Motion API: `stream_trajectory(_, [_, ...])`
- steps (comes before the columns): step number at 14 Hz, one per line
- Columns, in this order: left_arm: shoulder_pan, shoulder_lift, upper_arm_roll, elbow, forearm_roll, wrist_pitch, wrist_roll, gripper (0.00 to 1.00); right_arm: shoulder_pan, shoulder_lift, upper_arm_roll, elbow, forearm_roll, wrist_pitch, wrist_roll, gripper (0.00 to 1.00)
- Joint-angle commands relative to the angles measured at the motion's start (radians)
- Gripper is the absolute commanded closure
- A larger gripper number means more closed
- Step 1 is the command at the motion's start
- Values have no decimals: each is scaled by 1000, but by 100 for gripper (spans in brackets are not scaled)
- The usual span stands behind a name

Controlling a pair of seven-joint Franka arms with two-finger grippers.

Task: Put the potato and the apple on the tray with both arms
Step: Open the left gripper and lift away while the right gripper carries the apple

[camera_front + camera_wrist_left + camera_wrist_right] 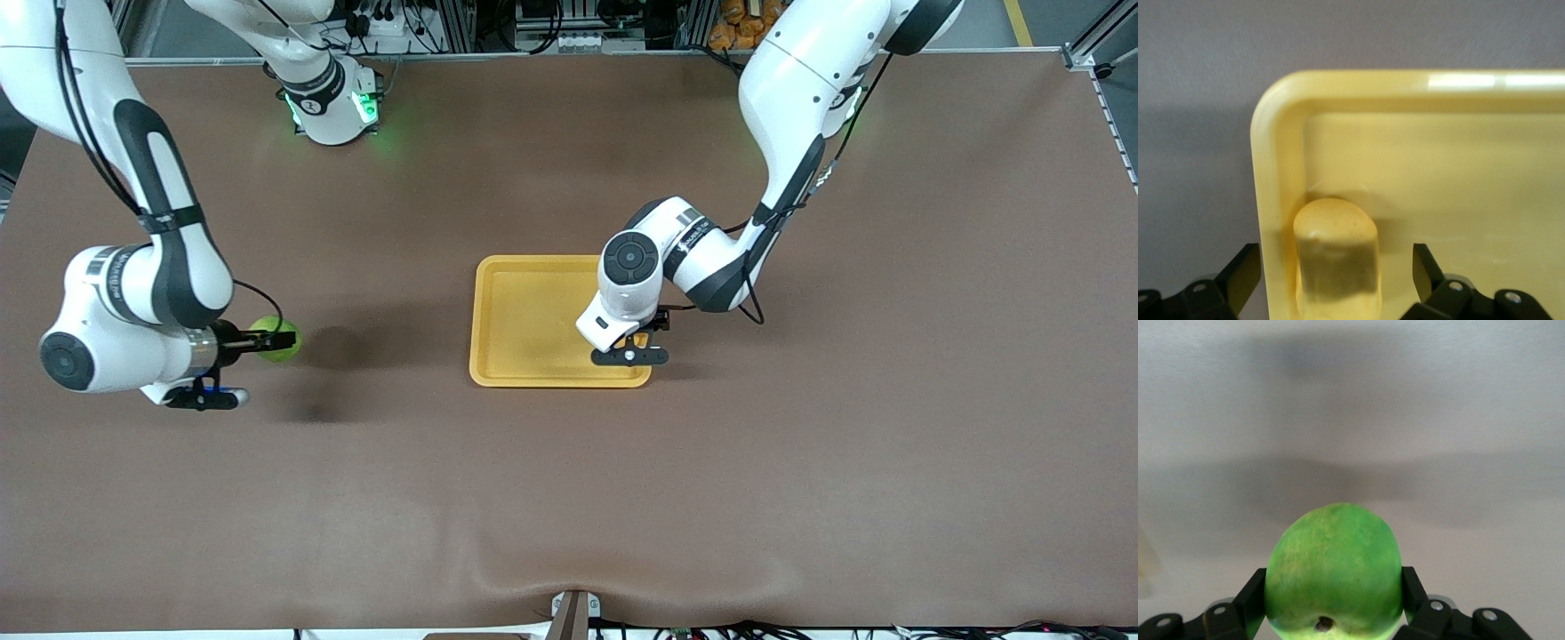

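Note:
The yellow-orange tray lies mid-table. My left gripper is low over the tray corner nearest the front camera, toward the left arm's end. It is open, its fingers standing clear on either side of the potato. The potato rests in the tray against the corner rim. In the front view the left hand hides it. My right gripper is shut on the green apple and holds it above the bare table at the right arm's end. The apple fills the right gripper, stem dimple showing.
The brown table stretches around the tray. The right arm's base stands at the table edge farthest from the front camera. A small bracket sits at the nearest edge.

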Motion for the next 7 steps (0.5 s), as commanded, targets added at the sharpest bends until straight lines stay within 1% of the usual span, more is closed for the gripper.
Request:
stream_trajectory(1, [7, -56, 11, 10, 26, -35, -22, 0, 40, -20, -3, 19, 37, -55, 88, 100])
stream_trajectory(3, [43, -108, 11, 23, 27, -112, -2, 0, 75, -20, -3, 35, 56, -71, 154, 100])
stream_trajectory(7, [146, -234, 0, 33, 12, -264, 169, 0, 160, -20, -3, 57, 56, -69, 303, 100])
